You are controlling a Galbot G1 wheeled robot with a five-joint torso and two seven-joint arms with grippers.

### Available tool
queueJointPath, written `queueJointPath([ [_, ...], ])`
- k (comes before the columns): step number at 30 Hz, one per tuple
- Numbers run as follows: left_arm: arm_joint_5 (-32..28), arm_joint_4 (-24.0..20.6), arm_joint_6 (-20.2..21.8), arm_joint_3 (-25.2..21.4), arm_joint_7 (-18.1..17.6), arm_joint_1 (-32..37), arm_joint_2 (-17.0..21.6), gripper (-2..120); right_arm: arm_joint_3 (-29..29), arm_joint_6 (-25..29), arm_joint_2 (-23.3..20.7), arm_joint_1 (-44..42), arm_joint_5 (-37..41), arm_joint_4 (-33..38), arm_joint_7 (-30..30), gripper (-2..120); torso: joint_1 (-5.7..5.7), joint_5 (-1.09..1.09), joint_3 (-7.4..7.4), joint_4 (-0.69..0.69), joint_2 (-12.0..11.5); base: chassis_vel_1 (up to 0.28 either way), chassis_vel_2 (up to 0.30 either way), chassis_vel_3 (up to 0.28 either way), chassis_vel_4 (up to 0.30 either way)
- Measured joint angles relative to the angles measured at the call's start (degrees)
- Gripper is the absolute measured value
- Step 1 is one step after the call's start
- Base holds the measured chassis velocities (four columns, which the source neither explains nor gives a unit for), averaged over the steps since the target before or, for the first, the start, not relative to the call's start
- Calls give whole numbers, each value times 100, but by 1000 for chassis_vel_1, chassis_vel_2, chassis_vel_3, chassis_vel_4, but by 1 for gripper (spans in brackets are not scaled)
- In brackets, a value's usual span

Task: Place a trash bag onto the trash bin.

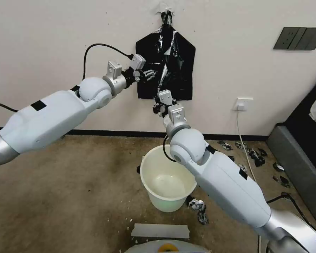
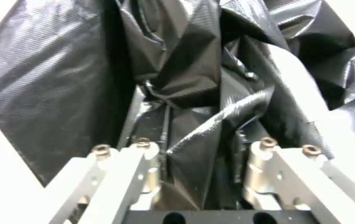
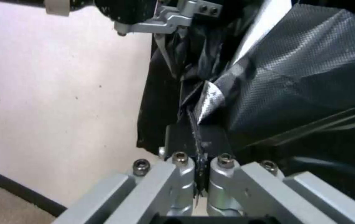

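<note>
Trash bag hung flat against the wall from a hook near the top, well above the floor; glossy black, wrinkled, silvery glints down the middle fold.

Left claw raised at the bag's left half, fingers pointing into the plastic. Seen from the left wrist: left claw partly open, a ridge of creased bag standing between the two fingers, neither finger pressed onto it. Nothing gripped there.

Right claw reaching up from below, at the bag's lower edge near the centre. Seen from the right wrist: right claw closed almost completely, a thin edge of black film pinched between the fingertips and running up out of the pinch. Left claw's metal linkage also visible farther off in that view, up against the same bag.

Trash bin standing upright on the brown floor directly below the bag, close to the wall; cream-white, open mouth facing up, inside bare. Right forearm crossing over its rim on the right side.

Small black plastic scraps on the floor beside the bin's base, more scattered to the right near the wall. White flat sheet lying on the floor in front of the bin.
</note>
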Motion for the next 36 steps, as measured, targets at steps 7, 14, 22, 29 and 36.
queueJointPath([
  [7,1,-18,9,-191,-114,144,-14,3,-11,40,26,-11,-2,0,-25,0,0,0,0,0,0,0,0,0,0],
  [14,1,-23,13,-287,-157,235,-22,0,57,125,34,-198,-15,184,-123,14,0,0,0,0,0,0,0,0,0],
  [22,1,-16,19,-335,-221,313,-41,0,383,616,-108,-498,-648,613,-528,45,0,0,0,-1,0,0,0,0,0],
  [29,0,-3,25,-346,-253,318,-44,0,388,309,-182,339,-851,467,-611,70,0,0,0,0,0,0,0,0,0],
  [36,-1,0,29,-443,-274,352,-37,0,-128,-814,-78,1362,-599,-234,-252,95,0,-1,0,0,0,0,0,0,0],
])
